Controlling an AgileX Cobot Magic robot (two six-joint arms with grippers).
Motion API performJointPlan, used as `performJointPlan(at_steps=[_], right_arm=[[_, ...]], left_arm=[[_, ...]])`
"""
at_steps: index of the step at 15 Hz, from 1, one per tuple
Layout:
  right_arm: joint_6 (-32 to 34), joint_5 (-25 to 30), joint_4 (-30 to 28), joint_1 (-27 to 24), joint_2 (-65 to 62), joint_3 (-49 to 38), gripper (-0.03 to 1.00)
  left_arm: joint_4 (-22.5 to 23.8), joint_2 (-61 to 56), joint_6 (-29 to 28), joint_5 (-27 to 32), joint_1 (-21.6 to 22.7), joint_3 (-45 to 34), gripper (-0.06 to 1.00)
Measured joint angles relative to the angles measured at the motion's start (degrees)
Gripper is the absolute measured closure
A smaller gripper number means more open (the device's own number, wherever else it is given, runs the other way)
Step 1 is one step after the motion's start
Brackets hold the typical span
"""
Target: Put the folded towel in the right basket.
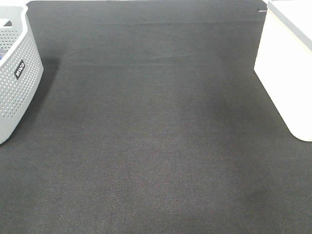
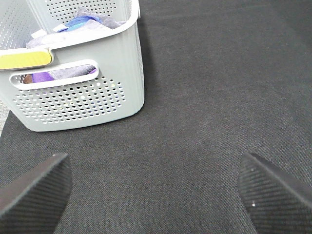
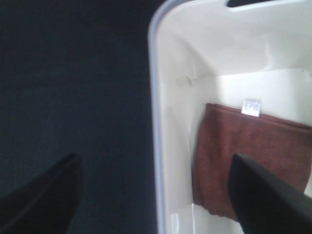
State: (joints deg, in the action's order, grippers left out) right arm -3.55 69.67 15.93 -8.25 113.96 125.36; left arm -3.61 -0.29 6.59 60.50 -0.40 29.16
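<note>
Towel (image 3: pixel 248 161) lies flat in the basket (image 3: pixel 155 122) below our right gripper's (image 3: pixel 156 195) wide, empty jaws; we'd lift straight up, clearing the rim.

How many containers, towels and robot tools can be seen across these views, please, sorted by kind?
Baskets: 2, the grey perforated basket and the right basket.
Towels: 1, the folded towel, lying inside the white one.
Tools: 2, the left tool and the right tool, both open.
Total: 5.
</note>
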Motion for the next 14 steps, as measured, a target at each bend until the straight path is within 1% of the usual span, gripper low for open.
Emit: performJointPlan(at_steps=[2, 4, 6, 7, 9, 10, 11, 14], right_arm=[[0.11, 0.00, -4.35, 4.76, -0.92, 0.00, 0.20], [0.11, 0.00, -6.36, 8.02, -1.89, 0.00, 0.20], [0.23, -0.06, -6.47, 9.40, -4.41, -1.38, 0.20], [0.40, -0.06, -6.70, 9.45, -6.59, -4.01, 0.20], [0.52, -0.11, -6.93, 9.45, -12.32, -12.03, 0.20], [0.57, -0.11, -6.99, 9.45, -14.21, -14.15, 0.20], [0.57, -0.17, -6.99, 9.45, -20.57, -22.52, 0.20], [0.57, -0.17, -7.85, 9.45, -34.55, -41.83, 0.20]], left_arm=[[0.00, 0.00, 0.00, 0.00, 0.00, 0.00, 0.07], [0.00, 0.00, 0.00, 0.00, 0.00, 0.00, 0.07], [0.00, 0.00, 0.00, 0.00, 0.00, 0.00, 0.07], [0.00, 0.00, 0.00, 0.00, 0.00, 0.00, 0.07], [0.00, 0.00, 0.00, 0.00, 0.00, 0.00, 0.07], [0.00, 0.00, 0.00, 0.00, 0.00, 0.00, 0.07], [0.00, 0.00, 0.00, 0.00, 0.00, 0.00, 0.07], [0.00, 0.00, 0.00, 0.00, 0.00, 0.00, 0.07]])
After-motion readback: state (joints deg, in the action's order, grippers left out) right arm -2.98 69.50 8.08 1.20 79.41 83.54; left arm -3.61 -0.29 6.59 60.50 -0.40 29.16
